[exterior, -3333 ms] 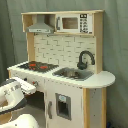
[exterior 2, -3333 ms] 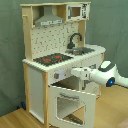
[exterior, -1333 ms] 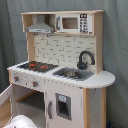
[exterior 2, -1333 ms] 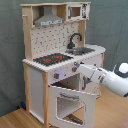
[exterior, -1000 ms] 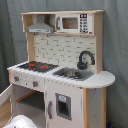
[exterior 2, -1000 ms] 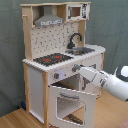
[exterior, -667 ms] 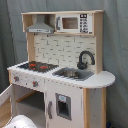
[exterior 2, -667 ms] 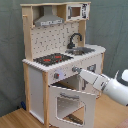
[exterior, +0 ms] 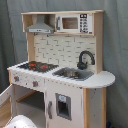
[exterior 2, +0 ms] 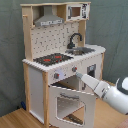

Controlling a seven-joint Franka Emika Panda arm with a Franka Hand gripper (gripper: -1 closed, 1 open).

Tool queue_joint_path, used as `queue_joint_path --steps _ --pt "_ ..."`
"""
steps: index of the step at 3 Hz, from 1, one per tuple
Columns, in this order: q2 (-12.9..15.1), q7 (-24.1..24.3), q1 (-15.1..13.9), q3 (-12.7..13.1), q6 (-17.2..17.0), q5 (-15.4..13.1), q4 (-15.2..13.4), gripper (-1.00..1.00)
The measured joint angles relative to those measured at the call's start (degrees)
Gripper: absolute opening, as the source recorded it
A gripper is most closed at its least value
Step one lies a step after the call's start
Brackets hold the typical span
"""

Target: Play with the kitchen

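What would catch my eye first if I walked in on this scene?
The tall toy kitchen fills both exterior views, its red-ringed hob beside a black faucet. In the second exterior view, the oven door hangs open while a white robot arm reaches from the second exterior view's right toward the knobs.

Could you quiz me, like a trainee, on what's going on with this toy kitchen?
1. True or false: the oven door is open.
2. What is the arm reaching toward: (a) the faucet, (b) the knobs under the hob, (c) the hood?
3. What sits at the top next to the hood?

Key: 1. True, it hangs swung out. 2. b. 3. A microwave.
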Motion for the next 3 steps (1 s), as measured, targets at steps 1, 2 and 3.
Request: queue_joint_path --steps 1,2,3 --pt "0.0 6.0 0.7 2.6 -3.2 0.2 0.4 1.00" --pt "0.0 11.1 1.5 5.3 -6.7 1.2 1.2 1.00" --pt "0.0 14.9 2.2 7.9 -10.2 3.3 2.4 1.00"
